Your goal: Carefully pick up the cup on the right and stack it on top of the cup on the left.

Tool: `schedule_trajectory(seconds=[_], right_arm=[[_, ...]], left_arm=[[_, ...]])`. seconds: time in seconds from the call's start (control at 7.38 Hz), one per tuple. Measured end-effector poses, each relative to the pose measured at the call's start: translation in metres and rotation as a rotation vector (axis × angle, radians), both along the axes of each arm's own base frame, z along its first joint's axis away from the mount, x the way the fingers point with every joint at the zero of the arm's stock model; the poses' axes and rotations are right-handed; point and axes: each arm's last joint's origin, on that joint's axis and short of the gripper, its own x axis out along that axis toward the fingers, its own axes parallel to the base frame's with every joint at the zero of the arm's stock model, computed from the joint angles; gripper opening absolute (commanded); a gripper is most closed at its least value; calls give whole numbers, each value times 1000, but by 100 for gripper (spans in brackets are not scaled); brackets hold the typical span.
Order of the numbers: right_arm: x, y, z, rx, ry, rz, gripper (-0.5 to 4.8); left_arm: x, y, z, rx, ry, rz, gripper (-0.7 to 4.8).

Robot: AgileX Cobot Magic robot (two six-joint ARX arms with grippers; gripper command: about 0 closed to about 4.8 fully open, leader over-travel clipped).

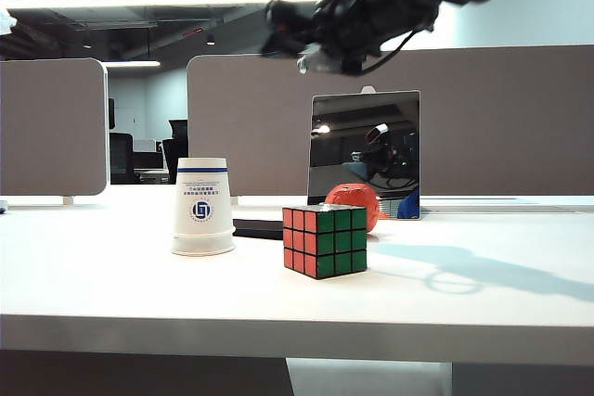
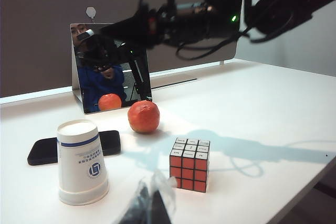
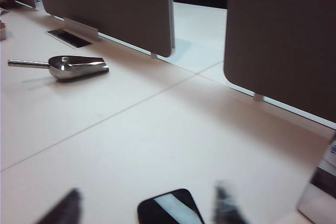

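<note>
R claw (image 3: 144,207) apart, empty, aloft

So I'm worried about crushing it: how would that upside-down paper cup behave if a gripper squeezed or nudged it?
The paper cup looks thin-walled, so it would probably dent under a firm squeeze. It likely weighs little and would slide easily on the smooth table. Standing on its wider rim, it seems unlikely to tip.

White cup (image 1: 202,207) with blue band, red-green-black cube (image 1: 325,240), orange fruit (image 2: 143,116), black phone (image 3: 169,208), white table (image 1: 483,308)
</note>
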Motion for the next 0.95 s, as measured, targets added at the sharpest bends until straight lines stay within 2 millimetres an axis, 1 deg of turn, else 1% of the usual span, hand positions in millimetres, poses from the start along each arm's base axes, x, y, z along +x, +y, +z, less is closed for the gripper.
schedule_trajectory(seconds=[0.14,0.27,0.41,0.54,0.68,0.81,0.95], right_arm=[[-2,-25,21,-11,5,-51,-6],[-26,-79,68,-101,-12,-203,-6],[-50,-94,64,-186,1,-257,-6],[-73,-103,64,-191,-20,-291,-6],[-120,-121,52,-156,-91,-333,-6],[-157,-134,29,-123,-121,-347,-6],[-189,-147,5,-104,-161,-429,-6]], left_arm=[[1,1,0,-7,0,44,-6],[4,6,0,-38,3,247,-5],[5,8,-1,-49,16,324,-5],[6,9,-1,-67,32,365,-5],[7,11,-2,-146,87,439,-6],[7,12,-5,-153,116,452,-5],[7,12,-6,-151,124,457,-5]])
